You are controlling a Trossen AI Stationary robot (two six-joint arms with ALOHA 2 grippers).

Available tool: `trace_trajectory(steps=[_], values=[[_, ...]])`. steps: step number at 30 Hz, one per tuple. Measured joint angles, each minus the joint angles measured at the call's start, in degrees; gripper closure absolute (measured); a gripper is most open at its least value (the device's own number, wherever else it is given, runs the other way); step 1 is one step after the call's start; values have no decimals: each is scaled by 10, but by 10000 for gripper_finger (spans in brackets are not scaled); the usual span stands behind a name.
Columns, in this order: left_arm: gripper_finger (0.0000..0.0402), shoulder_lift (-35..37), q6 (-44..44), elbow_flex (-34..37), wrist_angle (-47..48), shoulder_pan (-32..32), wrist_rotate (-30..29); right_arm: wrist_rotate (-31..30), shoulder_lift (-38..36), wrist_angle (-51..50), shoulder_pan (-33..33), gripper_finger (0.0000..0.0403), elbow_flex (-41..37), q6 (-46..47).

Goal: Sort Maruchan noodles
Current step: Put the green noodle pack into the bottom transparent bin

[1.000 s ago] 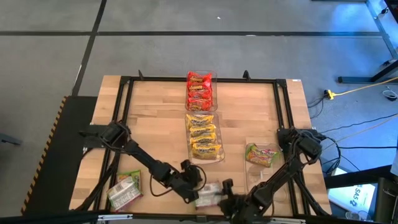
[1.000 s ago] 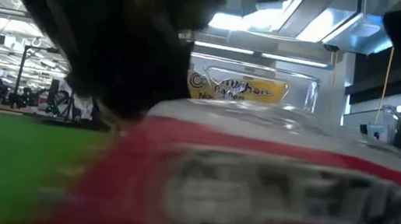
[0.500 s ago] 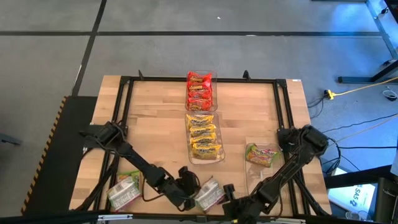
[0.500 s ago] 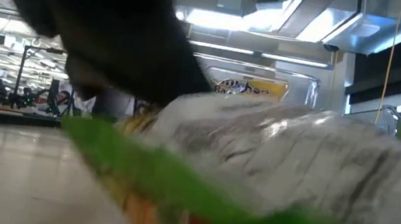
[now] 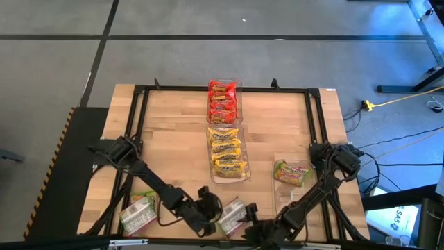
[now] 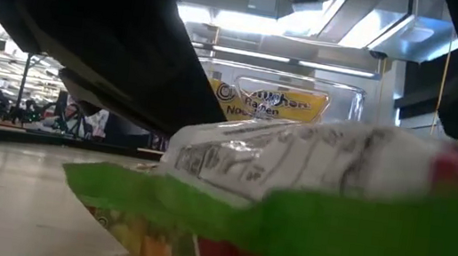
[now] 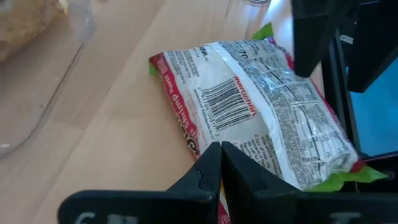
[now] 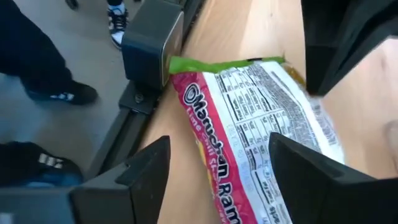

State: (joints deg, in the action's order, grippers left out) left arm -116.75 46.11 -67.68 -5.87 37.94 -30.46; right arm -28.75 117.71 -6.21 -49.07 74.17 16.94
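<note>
Your table (image 5: 173, 132) is a pale wood top inside a black frame. Down its middle run two clear bins: the far bin (image 5: 223, 101) holds red packets (image 5: 223, 98), and the middle bin (image 5: 228, 154) holds yellow packets (image 5: 227, 151). Another bin (image 5: 293, 182) sits toward the right edge with a green packet (image 5: 291, 173) inside, and one more green packet (image 5: 139, 212) lies at the near left corner.

Both arms reach to the near edge, where a loose packet (image 5: 233, 216) lies flat on the wood, printed back and barcode up, green seams at its ends. Your left gripper (image 7: 219, 163) has its fingers clenched together, empty, their tips right at the packet's edge; whether they touch it, you cannot tell. Your right gripper (image 8: 217, 168) is spread wide, one finger (image 8: 134, 177) on either side of the packet's end, not closed on it. In the low view the same packet (image 6: 308, 202) fills the foreground. Beyond the table edge, the right wrist view shows a person's shoes (image 8: 118, 12).
</note>
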Motion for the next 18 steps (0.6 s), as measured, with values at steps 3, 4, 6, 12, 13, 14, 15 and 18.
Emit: trace_trajectory(steps=[3, 4, 6, 12, 13, 14, 15, 18], values=[[395, -2, 0, 0, 1, -4, 0, -26, 8, -4, -1, 157, 0, -33], [395, -2, 0, 0, 3, -5, 0, -32, 13, -3, -1, 159, 0, -43], [395, -2, 0, 2, 6, -7, 0, -42, 21, -1, -1, 164, 0, -64], [395, -2, 28, 26, 5, -11, 2, -100, 45, -1, -1, 179, 0, -109], [395, -2, 36, 31, 5, -12, 4, -114, 47, 0, -1, 182, 0, -118], [395, -2, 43, 34, 5, -12, 5, -126, 47, 0, 0, 184, 0, -128], [395, -2, 46, 36, 5, -12, 6, -139, 48, 0, 0, 186, 0, -136], [395, -2, 45, 36, -1, -12, 8, -164, 48, -1, 1, 194, 0, -160]])
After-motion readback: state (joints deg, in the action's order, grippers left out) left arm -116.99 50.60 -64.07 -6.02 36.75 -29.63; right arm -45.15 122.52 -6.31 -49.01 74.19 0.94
